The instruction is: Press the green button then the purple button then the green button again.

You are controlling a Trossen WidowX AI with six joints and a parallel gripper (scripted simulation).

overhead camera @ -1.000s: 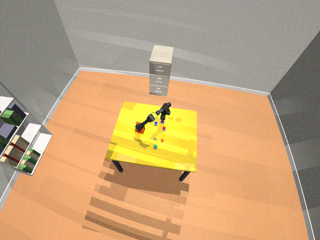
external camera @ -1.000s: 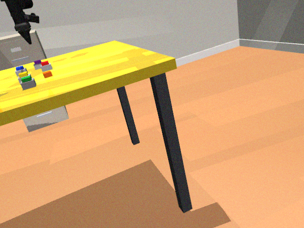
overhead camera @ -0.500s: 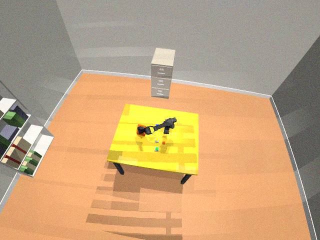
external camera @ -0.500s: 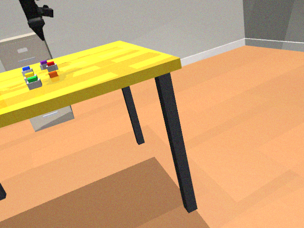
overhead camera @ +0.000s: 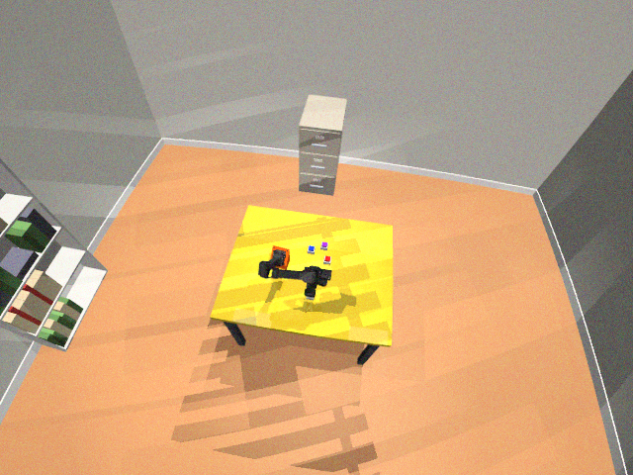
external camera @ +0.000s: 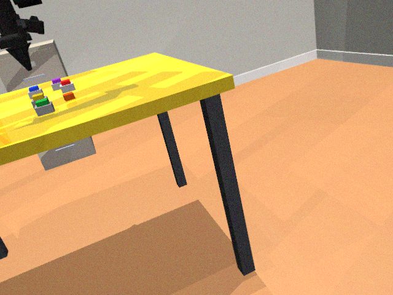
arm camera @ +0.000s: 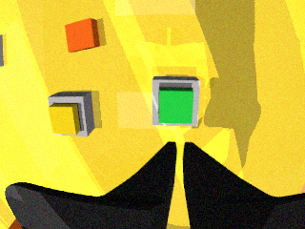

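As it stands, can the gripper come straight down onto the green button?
Probably yes. The shut gripper hangs above the green button with nothing between them; the yellow button and orange block sit off to the side.
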